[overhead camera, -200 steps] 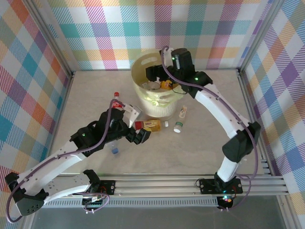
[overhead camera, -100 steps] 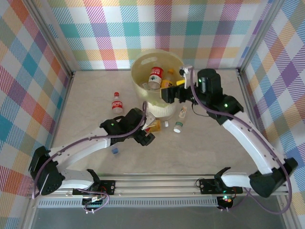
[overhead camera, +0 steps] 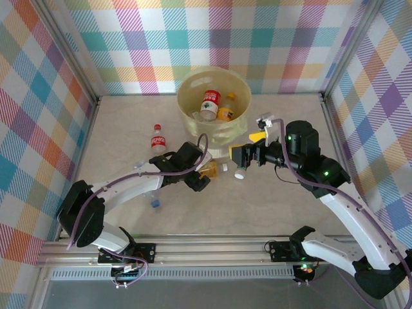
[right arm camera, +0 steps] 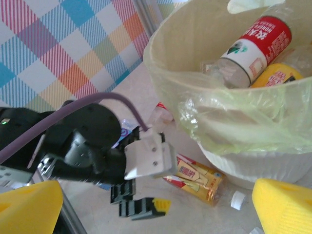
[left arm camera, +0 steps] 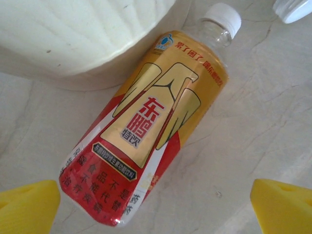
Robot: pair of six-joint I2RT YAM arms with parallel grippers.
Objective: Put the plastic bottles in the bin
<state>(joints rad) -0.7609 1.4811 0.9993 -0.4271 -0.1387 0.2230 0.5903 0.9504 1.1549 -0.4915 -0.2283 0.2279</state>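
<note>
Bin (overhead camera: 193, 109): at the far edge of the table (overhead camera: 283, 206); a red-labelled and an orange bottle already lie inside.
Target bottle (left arm camera: 146, 141): gold-and-red label, white cap, lying on its side against the bin's base.
Other bottles: one red-labelled (overhead camera: 156, 138) standing left of the bin; a white-capped one (overhead camera: 240, 172) by the right gripper.
Left gripper (overhead camera: 196, 179): jaws spread wide, empty, poised over the target bottle.
Right gripper (overhead camera: 248, 153): jaws parted, empty, beside the bin.
Handling: likely light, smooth, prone to roll; grip across the labelled mid-body.
</note>
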